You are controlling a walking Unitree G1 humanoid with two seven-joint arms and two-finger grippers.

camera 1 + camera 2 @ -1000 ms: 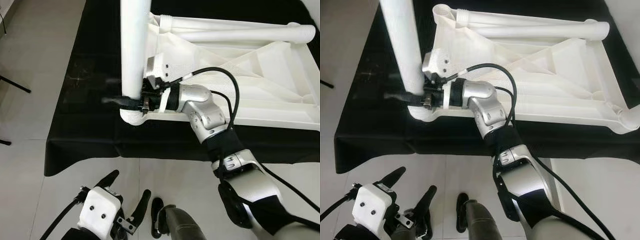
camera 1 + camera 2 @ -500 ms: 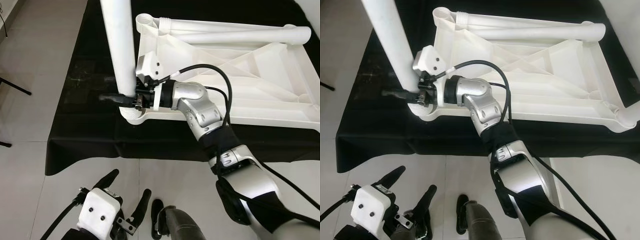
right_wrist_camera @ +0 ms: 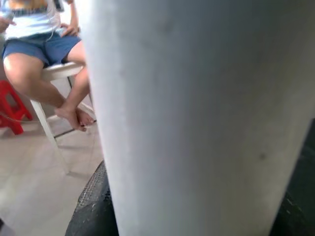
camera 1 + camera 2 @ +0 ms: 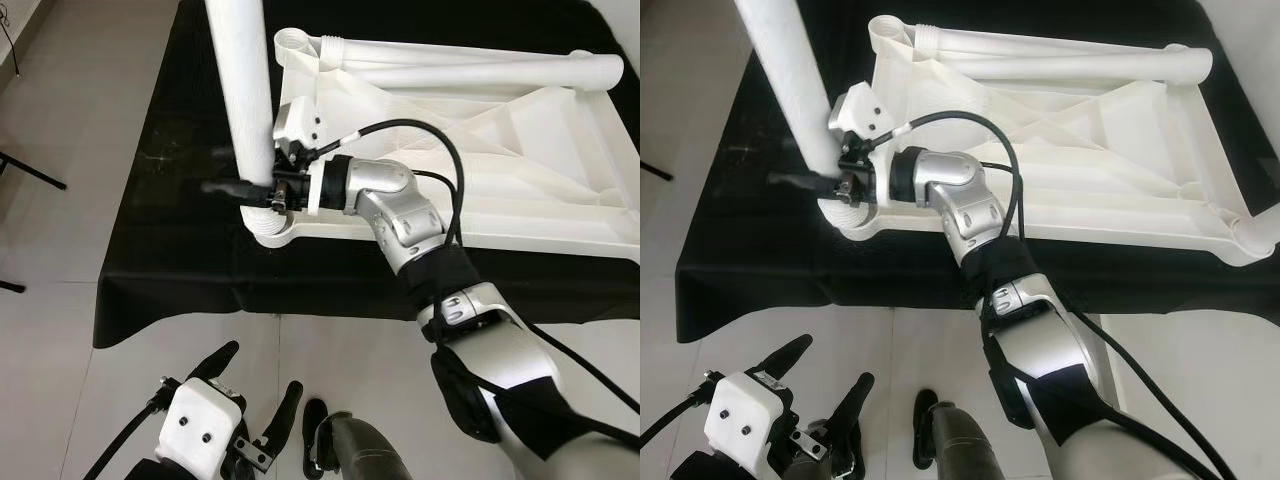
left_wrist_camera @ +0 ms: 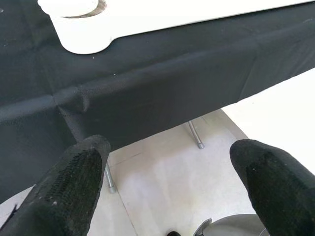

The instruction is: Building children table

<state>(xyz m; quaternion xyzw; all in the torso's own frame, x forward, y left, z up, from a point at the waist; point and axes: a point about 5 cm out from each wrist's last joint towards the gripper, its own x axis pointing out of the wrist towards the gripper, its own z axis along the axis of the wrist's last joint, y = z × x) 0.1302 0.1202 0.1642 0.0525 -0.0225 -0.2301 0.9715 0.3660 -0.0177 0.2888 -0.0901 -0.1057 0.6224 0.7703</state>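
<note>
Your right gripper (image 4: 262,190) clamps the white table leg (image 4: 243,100), standing upright in the corner socket (image 4: 272,226) of the overturned tabletop (image 4: 480,150) on the black-draped table (image 4: 170,260); another leg stands in the near right corner socket, two lie loose; left gripper (image 4: 258,400) hangs open, idle.

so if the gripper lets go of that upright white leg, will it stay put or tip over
Probably tips: the white leg stands tall and leans slightly in the corner socket, seemingly not fully seated. It looks like stiff, light moulded plastic. The right gripper clamps it near its base.
</note>
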